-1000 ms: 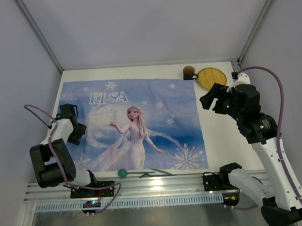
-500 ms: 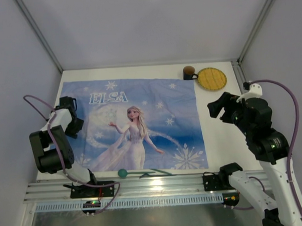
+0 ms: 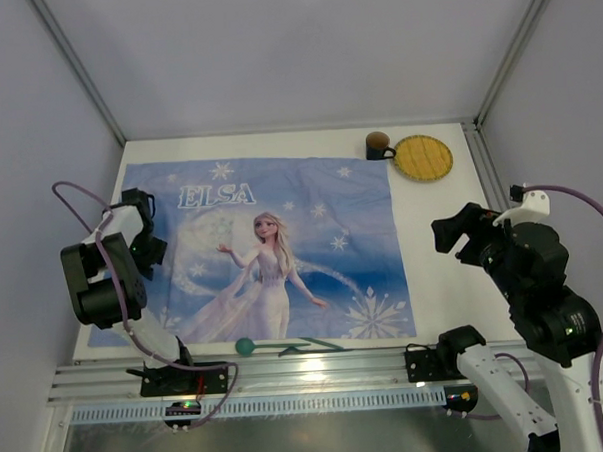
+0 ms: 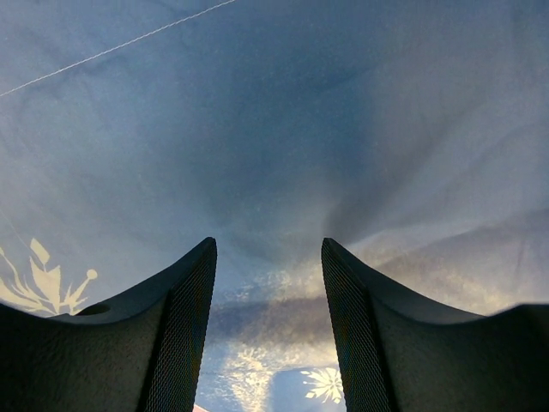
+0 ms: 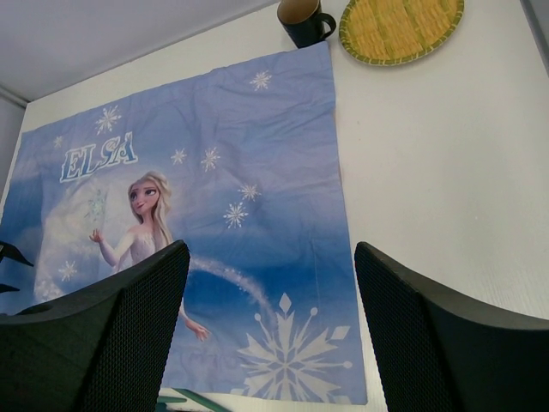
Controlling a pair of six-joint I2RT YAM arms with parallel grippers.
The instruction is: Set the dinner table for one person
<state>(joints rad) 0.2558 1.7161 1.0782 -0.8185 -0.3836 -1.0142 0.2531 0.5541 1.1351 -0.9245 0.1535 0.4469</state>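
One arm is retreating: the right tool (image 5: 270, 249), jaws wide and empty, now hangs well back from the yellow plate (image 3: 423, 158) and mug (image 3: 378, 144) at the far right of the white bench (image 3: 444, 280). The left tool (image 4: 268, 245), half open and gripping nothing, hovers at the blue cloth (image 3: 282, 237)'s left edge. The cloth is spread, and the dishes likely come next.

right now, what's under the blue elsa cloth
The white dinner table shows around the cloth, which is spread on it. Anything else lying beneath the cloth is covered and cannot be seen.
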